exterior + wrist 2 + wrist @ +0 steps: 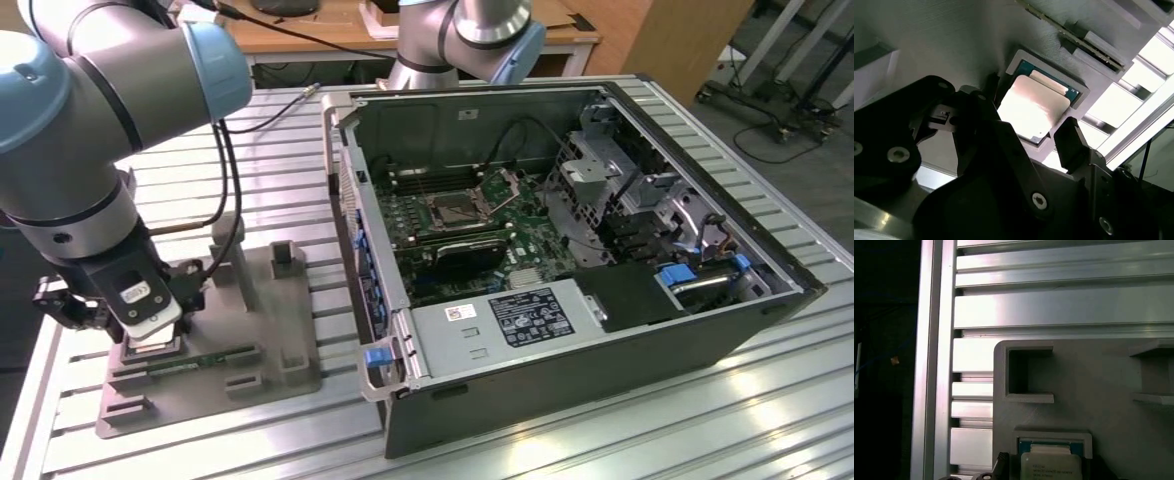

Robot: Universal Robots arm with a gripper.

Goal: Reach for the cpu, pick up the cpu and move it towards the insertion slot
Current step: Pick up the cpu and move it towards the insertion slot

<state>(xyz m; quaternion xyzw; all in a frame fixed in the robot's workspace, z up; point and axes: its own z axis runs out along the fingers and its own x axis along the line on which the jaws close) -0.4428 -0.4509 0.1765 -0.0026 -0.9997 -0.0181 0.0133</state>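
Gripper (1029, 115) was held wide astride the cpu (1036, 102), which was seated in the holder (267, 300) at the exterior view's left, well apart from the slot (457, 208). If closed off-centre, the cpu could probably be tilted and jammed against the holder's frame.

The cpu (1051, 467) lies in a pale-framed square recess (1054, 435) of the grey holder plate (1094, 385), which rests on the ribbed aluminium table (1054, 305)

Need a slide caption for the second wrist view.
Open gripper poised over the cpu, seated in a square recess of the grey fixture.
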